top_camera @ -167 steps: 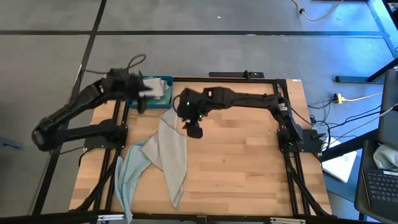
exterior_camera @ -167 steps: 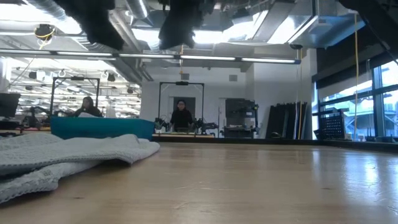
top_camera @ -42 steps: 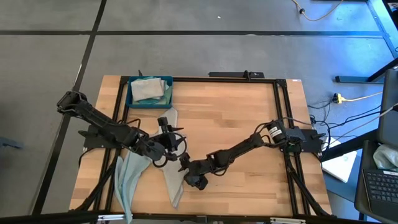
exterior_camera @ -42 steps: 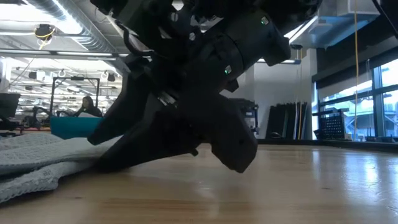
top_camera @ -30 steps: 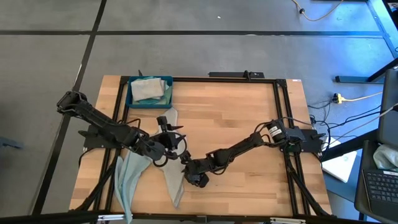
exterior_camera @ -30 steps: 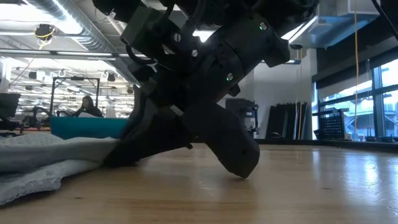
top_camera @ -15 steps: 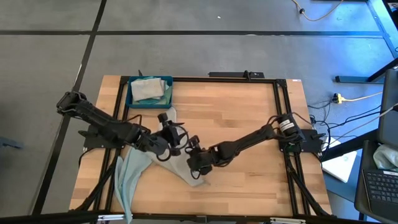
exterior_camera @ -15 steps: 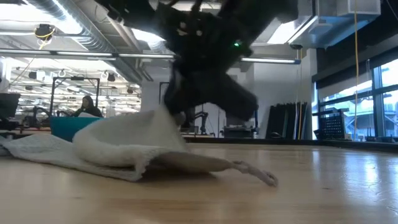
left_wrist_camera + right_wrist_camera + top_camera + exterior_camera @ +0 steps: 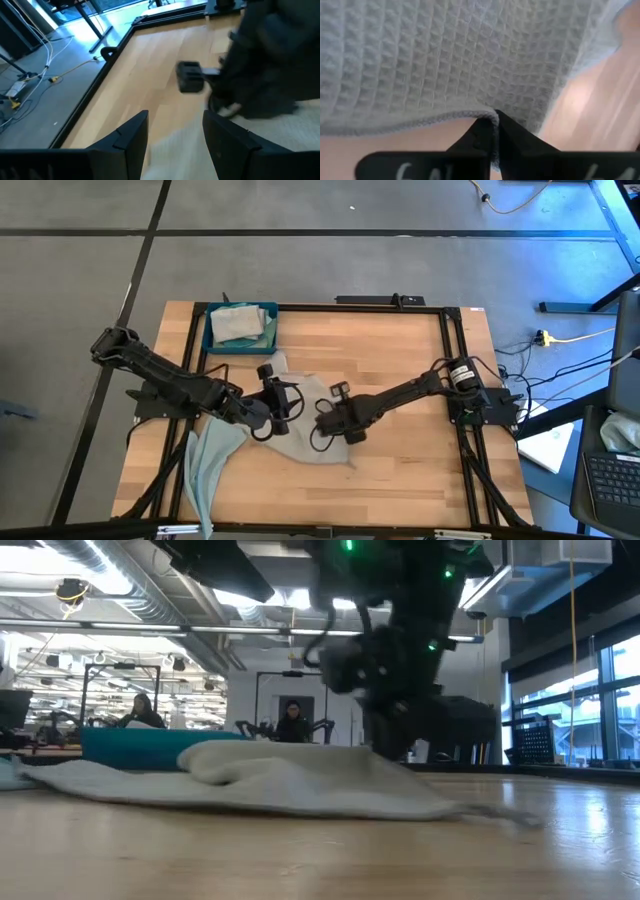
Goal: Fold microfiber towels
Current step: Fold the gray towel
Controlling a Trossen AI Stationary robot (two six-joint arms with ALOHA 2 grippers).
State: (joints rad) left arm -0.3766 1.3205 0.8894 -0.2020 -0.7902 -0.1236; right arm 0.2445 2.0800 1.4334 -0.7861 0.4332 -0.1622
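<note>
A light grey microfiber towel (image 9: 310, 430) lies spread on the table's middle; in the low view it (image 9: 300, 785) is a low mound. My right gripper (image 9: 322, 423) is shut on it (image 9: 470, 60). My left gripper (image 9: 283, 405) hovers open just left of it, fingers (image 9: 132, 137) apart over the cloth, holding nothing. A pale blue-green towel (image 9: 205, 470) lies at the near left, drooping over the table's edge. More towels (image 9: 238, 323) sit in the dark blue tray (image 9: 270, 310) at the far left. My right gripper pinches the grey towel's hemmed edge (image 9: 482, 115), where the hem bends as at a corner, between its two fingers. The fingers slant steeply down from the right. The rest of the cloth spreads away from the hold onto the table.
Black frame rails (image 9: 450, 380) run along the table's left, right and far sides. Bare wood (image 9: 400, 480) lies to the right and near side of the grey towel. People and equipment show in the room beyond (image 9: 292, 725).
My right gripper, shut on the grey towel, has come down, tipped downward and moved toward the far edge and slightly right. The towel's near end came with it: the long narrow strip is now a wider, shorter patch, while its far end by the tray stayed. My left gripper has rolled slightly.
</note>
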